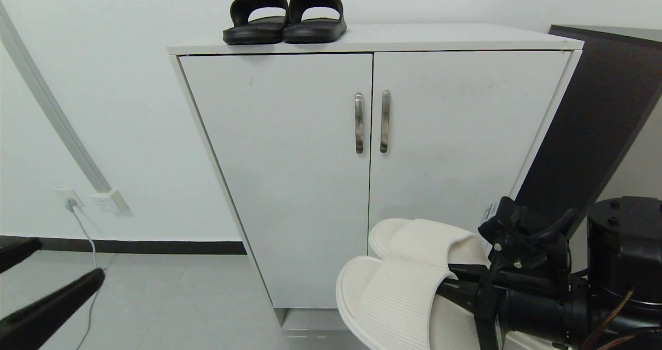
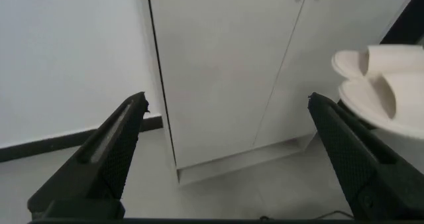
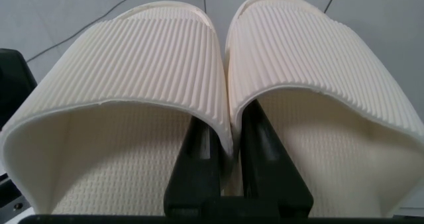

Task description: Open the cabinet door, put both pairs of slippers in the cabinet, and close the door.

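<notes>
Right claw (image 3: 232, 154): clamped on the white slippers (image 3: 152, 71). One finger sits under each strap, and the two inner strap walls are pinched between the fingers.

The white pair is held off the floor (image 1: 170, 298), low down and near the right door (image 1: 465, 133). The slippers lie side by side and touching, long axes parallel. Toes point away from the claw, across the front of the cabinet (image 1: 289, 184). The ribbed straps face up and toward the robot's left, so the pair is tilted. Just behind the claw is a small white tag (image 1: 489, 213), print too small to read.

Left claw (image 2: 228, 144): fingers spread wide with nothing between them. It hangs low over the floor, off the cabinet's left front corner.

Cabinet: white, both doors shut. Two upright metal handles (image 1: 359, 122) stand just beside the centre seam, one on each door.

Black slippers (image 1: 284, 19): on the cabinet top, left of centre near its front edge. They sit side by side and touching, soles down, long axes running front to back. I cannot tell which end faces the front.

Left wall: a socket (image 1: 69, 197), with a cable (image 1: 92, 246) dropping from it to the floor.
</notes>
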Controlling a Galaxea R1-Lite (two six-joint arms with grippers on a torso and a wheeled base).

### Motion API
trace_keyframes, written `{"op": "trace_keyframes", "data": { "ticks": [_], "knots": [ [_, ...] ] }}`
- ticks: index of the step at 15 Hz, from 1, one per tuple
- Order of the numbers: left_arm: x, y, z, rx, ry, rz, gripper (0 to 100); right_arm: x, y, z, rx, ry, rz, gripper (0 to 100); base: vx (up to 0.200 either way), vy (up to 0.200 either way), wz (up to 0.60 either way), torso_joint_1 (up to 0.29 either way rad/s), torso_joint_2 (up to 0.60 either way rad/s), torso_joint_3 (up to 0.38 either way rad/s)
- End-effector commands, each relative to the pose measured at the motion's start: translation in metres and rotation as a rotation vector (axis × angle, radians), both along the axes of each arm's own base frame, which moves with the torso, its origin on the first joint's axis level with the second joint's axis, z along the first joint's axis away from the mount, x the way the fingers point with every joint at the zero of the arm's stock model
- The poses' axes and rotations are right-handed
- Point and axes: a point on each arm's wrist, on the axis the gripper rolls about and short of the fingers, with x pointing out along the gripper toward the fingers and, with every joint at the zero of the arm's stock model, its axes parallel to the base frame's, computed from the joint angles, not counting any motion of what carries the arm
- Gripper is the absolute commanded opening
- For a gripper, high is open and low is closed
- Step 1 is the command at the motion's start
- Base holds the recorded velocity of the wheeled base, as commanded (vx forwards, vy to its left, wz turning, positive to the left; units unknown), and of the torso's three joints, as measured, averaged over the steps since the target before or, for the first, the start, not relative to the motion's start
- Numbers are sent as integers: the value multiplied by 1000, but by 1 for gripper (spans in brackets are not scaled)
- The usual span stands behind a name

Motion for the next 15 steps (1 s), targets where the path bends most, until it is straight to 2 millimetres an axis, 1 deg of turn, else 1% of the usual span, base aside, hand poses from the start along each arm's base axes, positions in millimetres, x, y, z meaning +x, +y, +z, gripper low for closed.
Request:
{"op": "trace_keyframes", "data": {
  "ticks": [1,2,3,5,7,8,9,10,11,12,13,15],
  "knots": [
    [59,-14,7,-5,83,-121,100,0,0,-1,-2,2,2,0,0,0,0,0,0,0],
    [67,-20,9,-7,56,-156,100,0,1,-2,-4,3,2,0,0,0,0,0,0,0],
    [81,-29,13,-5,18,-200,100,0,1,-2,-6,6,2,0,0,0,0,0,0,0],
    [100,-53,27,-11,2,-297,100,0,1,-3,-8,5,2,0,0,0,0,0,0,0],
    [116,-73,35,-28,-13,-386,100,0,1,-3,-9,9,3,0,0,0,0,0,0,0],
    [131,-82,41,-55,-28,-396,100,0,1,-3,-10,8,2,0,0,0,0,0,0,0],
    [140,-88,43,-71,-33,-404,100,0,1,-3,-7,6,2,0,0,0,0,0,0,0],
    [150,-100,51,-112,-50,-435,100,0,1,-4,-12,10,2,0,0,0,0,0,0,0],
    [156,-110,56,-155,-37,-468,100,1,2,-5,-16,15,3,0,0,0,0,0,0,0],
    [157,-115,58,-168,-32,-499,100,1,2,-6,-17,16,3,0,0,0,0,0,0,0],
    [161,-125,63,-184,-24,-593,100,1,3,-7,-18,20,4,0,0,0,0,0,0,0],
    [170,-145,62,-193,5,-703,100,3,4,-10,-28,27,6,0,0,0,0,0,0,0]
  ]
}}
